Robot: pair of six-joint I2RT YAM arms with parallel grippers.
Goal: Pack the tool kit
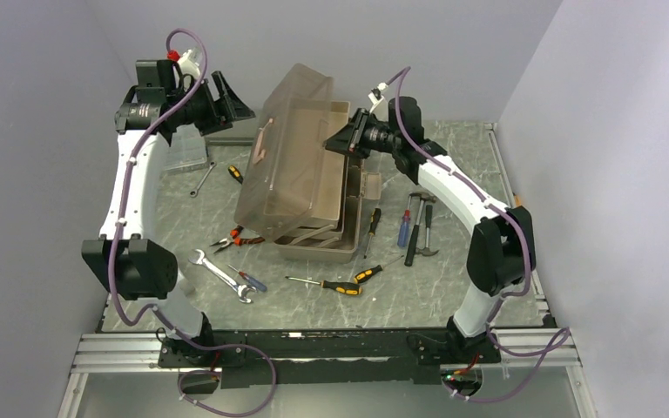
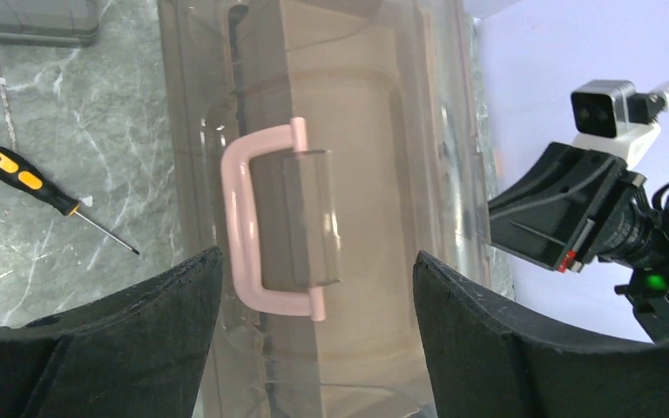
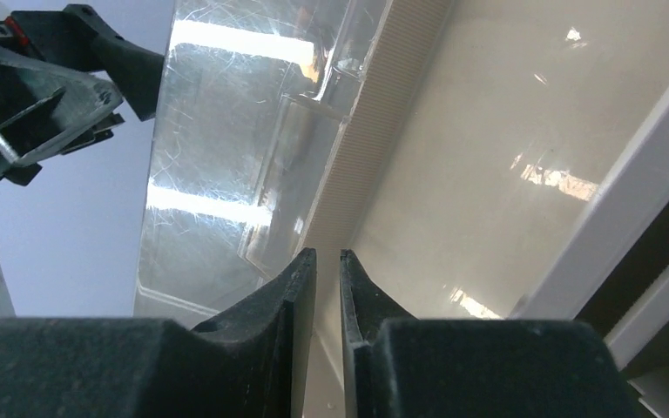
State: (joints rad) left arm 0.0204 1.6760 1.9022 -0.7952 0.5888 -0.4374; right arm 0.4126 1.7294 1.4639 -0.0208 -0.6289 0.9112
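Toolbox (image 1: 318, 249), taupe plastic, rectangular, centred on grey marbled table (image 1: 449, 296) among loose screwdrivers (image 1: 345, 288), smoky scuffed see-through lid (image 1: 292, 165) tilted half open, curved pink handle (image 2: 244, 218), right jaws pinched on lid's edge, left jaws spread wide, empty, above handle.

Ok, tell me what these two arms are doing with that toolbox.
The right pincer is nipped onto the edge of the toolbox's smoky lid, which stands half-raised over the taupe base. The left pincer hangs open facing the pink handle, holding nothing. Screwdrivers, pliers, hammers and a spanner lie loose on the table around the box, not yet packed.
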